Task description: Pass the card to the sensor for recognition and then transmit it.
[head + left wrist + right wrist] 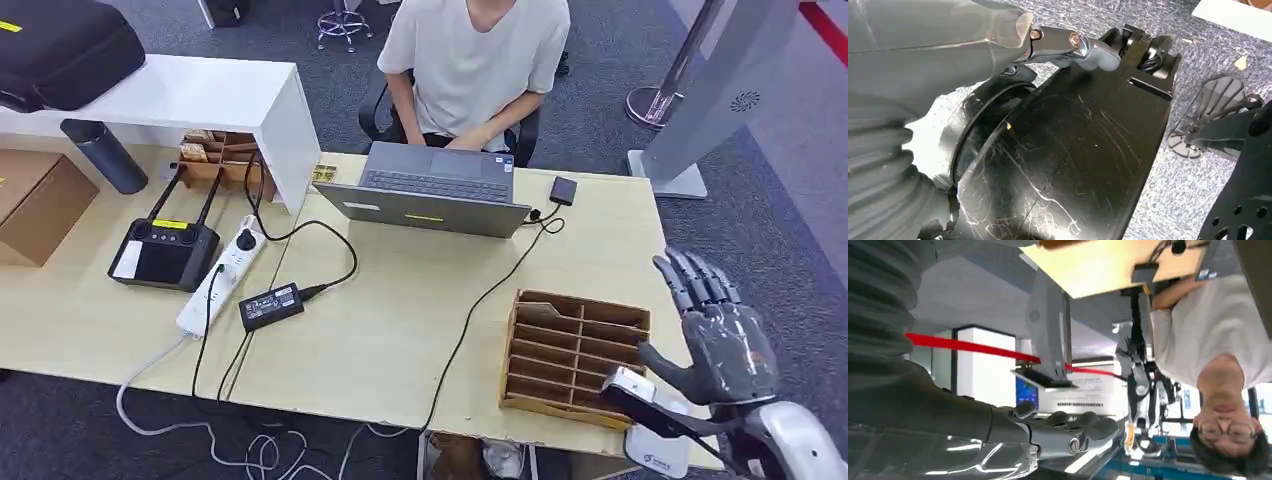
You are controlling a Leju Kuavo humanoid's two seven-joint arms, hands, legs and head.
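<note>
Head view: my right hand [722, 340] hangs over the table [400, 320] edge at about 4 o'clock of the tabletop, palm side turned away from the camera. Its fingers [700, 280] are stretched out toward 12 o'clock, lying side by side with slight gaps, and the thumb [665, 362] sticks out toward 9 o'clock; nothing is pinched or gripped. The right wrist view agrees: fingers straight and close together, nothing between them. The wooden slotted rack [575, 355] lies flat on the table just at 9 o'clock of this hand, and the thumb tip is over or just beside its right edge; I cannot tell whether they touch. The white sensor pad [660, 455] with a small blue mark sits at the table's near edge, at 7 o'clock of the hand and just at 5 o'clock of the rack. The card: I cannot make it out with certainty; the rack's slots are too shadowed to read. My left hand [1068, 42] appears in the left wrist view, hanging low over grey carpet; I cannot tell whether its fingers are spread or closed. At 12 o'clock of the table, a person [475, 50] in a white shirt sits behind an open laptop [430, 195].
</note>
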